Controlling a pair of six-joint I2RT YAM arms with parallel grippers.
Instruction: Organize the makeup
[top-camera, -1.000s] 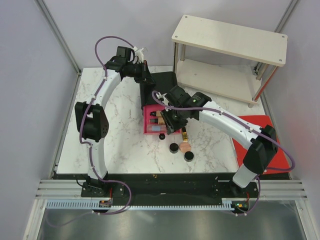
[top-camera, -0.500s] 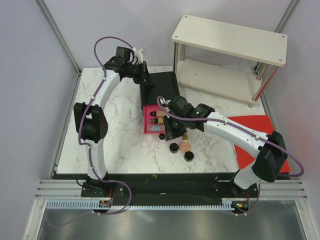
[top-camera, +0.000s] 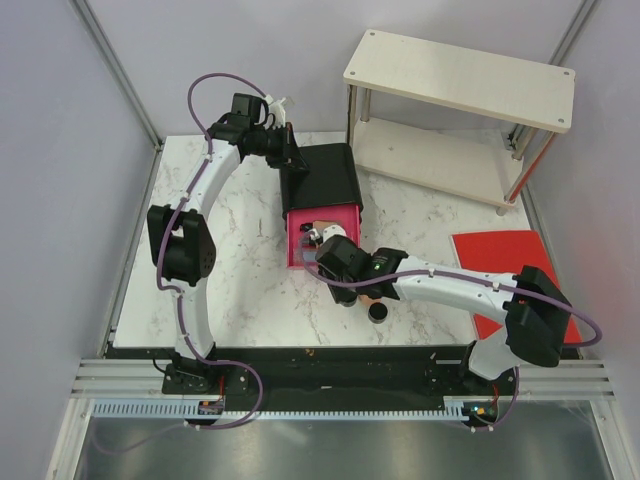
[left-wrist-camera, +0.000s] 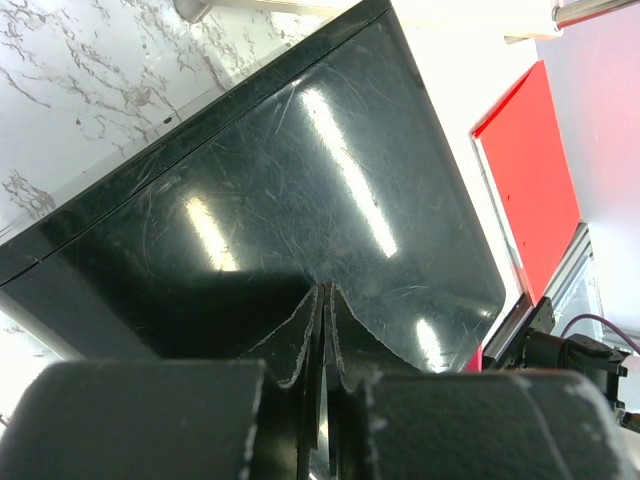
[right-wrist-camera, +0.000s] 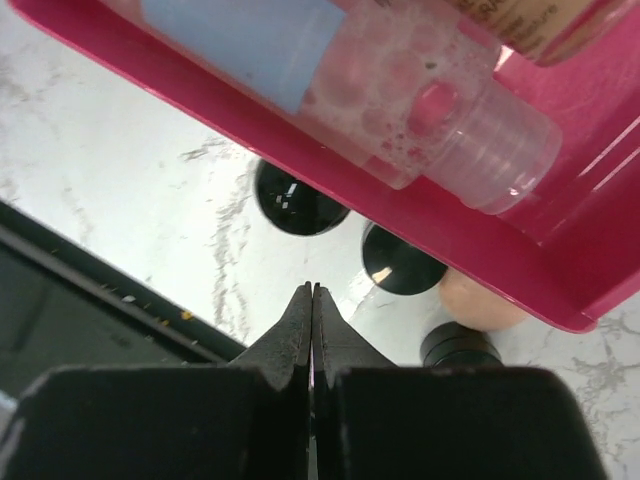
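Clear plastic bottle lies in the pink drawer; round black jars remain outside, mid-frame. Right gripper closed, empty. Left gripper nearly closed, hold unclear.

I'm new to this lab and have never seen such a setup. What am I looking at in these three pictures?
Two robot arms are bolted at the near edge of a marble table. The wide picture looks down from above and behind them. The other two come from a camera on each wrist, looking along the fingers.

On the table stands a black box with an open pink drawer, which holds a clear bottle. In front of it lie round black jars and a peach puff. A red mat and a wooden shelf are to the right.

The left end effector is shut, tips against the box. The right end effector is shut on nothing, by the drawer's front.
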